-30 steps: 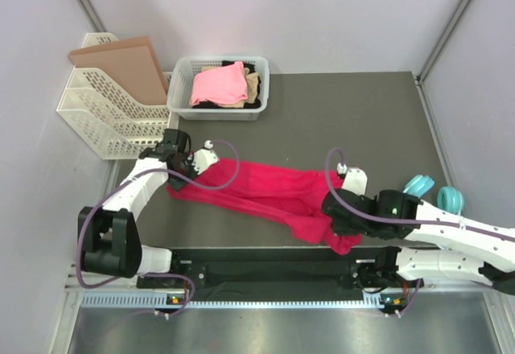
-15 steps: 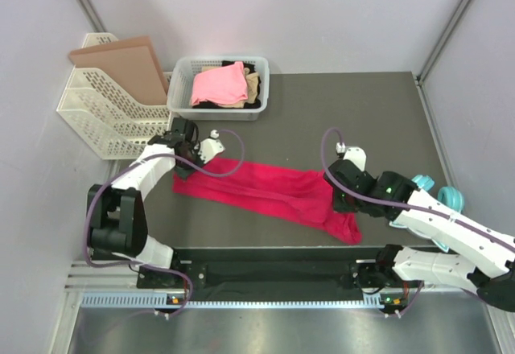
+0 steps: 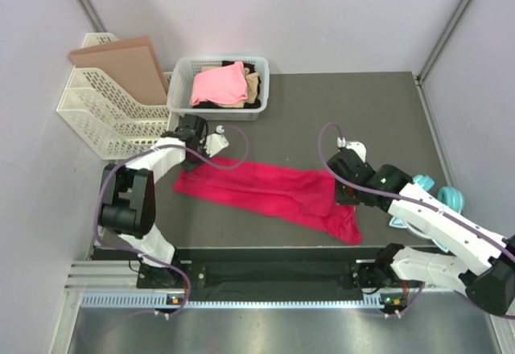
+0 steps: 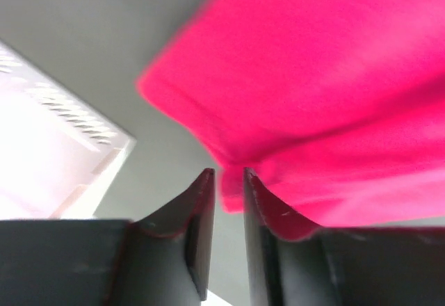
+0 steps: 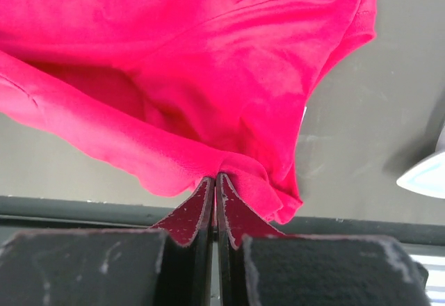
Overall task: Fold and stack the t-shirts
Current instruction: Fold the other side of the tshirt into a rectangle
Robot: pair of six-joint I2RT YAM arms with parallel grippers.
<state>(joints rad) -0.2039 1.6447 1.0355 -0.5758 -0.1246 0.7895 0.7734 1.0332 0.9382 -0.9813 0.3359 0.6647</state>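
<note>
The crimson-magenta t-shirt (image 3: 265, 189) lies stretched out as a long band across the near half of the dark table. My left gripper (image 3: 195, 157) is at its far-left corner; in the left wrist view (image 4: 229, 174) the jaws stand narrowly apart with a bunched corner of the shirt (image 4: 313, 76) being let go at their tips. My right gripper (image 3: 344, 197) is shut on the shirt's right end, and the cloth (image 5: 195, 55) fans out from the closed jaws (image 5: 215, 177). A light pink shirt (image 3: 219, 84), a tan one (image 3: 254, 87) and a black one (image 3: 206, 104) lie in the basket.
The white mesh basket (image 3: 179, 88) stands at the table's back left. A white rack (image 3: 105, 117) with a brown board (image 3: 125, 68) stands left of the table, close to my left arm. Teal ring-shaped objects (image 3: 438, 193) lie at the right, beside my right arm.
Both grippers have moved away from the arm bases, dragging the crimson shirt farther onto the table. The shirt now lies flatter and more spread.
</note>
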